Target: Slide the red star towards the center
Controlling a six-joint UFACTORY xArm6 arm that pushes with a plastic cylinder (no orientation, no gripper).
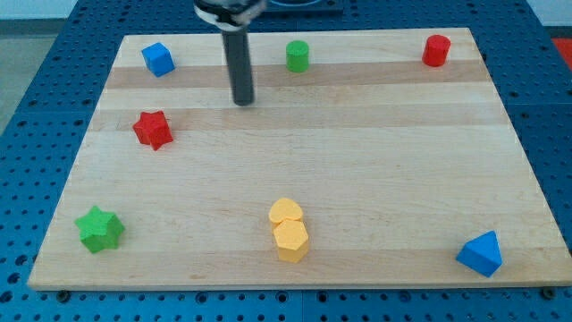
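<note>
Wooden board (357, 179): my tip (243, 102), a bare rod holding nothing, is seen up-right of the red star (153, 130), apart.

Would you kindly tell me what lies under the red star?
The red star rests directly on the wooden board. The wood beneath it is covered, so unseen. My tip stands apart, toward the view's upper right.

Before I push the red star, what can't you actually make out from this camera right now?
- Camera view: the arm above my tip is cut off by the view's top edge.
- The far sides of the red star and the other blocks face away from the camera.
- The two yellow blocks touch; the nearer hides part of the farther, so its shape is unclear.
- The board corner at the view's bottom right is partly cropped.
</note>
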